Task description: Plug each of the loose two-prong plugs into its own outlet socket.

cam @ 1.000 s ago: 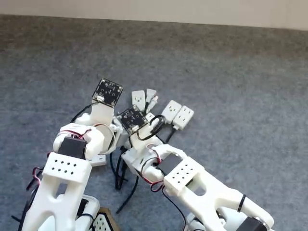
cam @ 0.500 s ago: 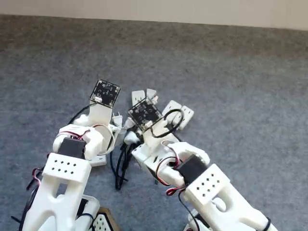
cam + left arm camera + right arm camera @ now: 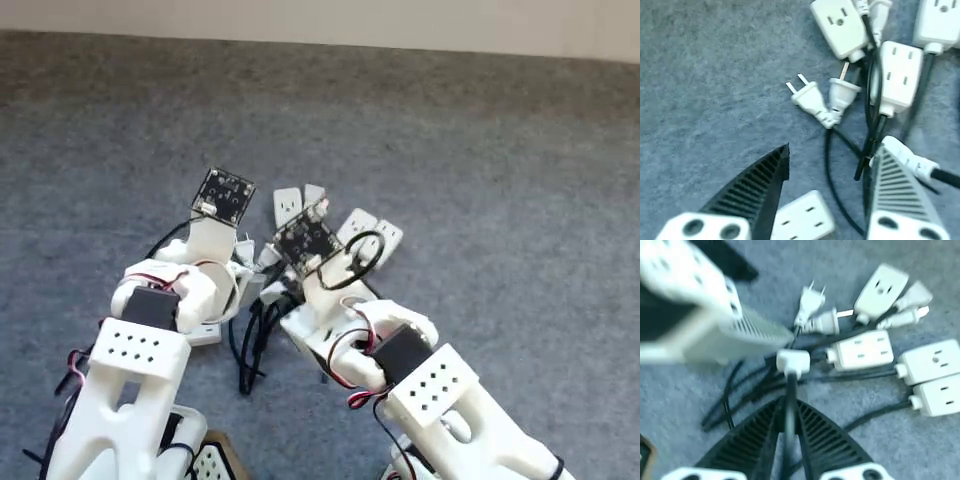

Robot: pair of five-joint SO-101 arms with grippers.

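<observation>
The floor is grey carpet [image 3: 700, 75], soft and fuzzy. On it lie white outlets [image 3: 862, 351]. They are smooth, boxy plastic blocks with little slots in the face, and each has a thin black wire.

Two plugs lie loose on the carpet, touching each other, near the outlets. The two-prong plug [image 3: 810, 97] is small and white, with two flat silver prongs sticking out. The round plug [image 3: 842, 92] is white and wider at the front, with a prong that looks coppery.

The right gripper [image 3: 788, 402] has two black ribbed fingers squeezed tight on a black cord [image 3: 789, 385]. Just past the fingertips the cord ends in a white third plug [image 3: 792, 361], blocky and smooth.

The left gripper [image 3: 834, 150] has its fingers spread wide and holds nothing. One finger is black [image 3: 760, 185] and one is pale grey [image 3: 895, 185], both with ridges. A lone outlet [image 3: 805, 220] sits by the black finger. The two loose plugs lie just past the fingertips.
</observation>
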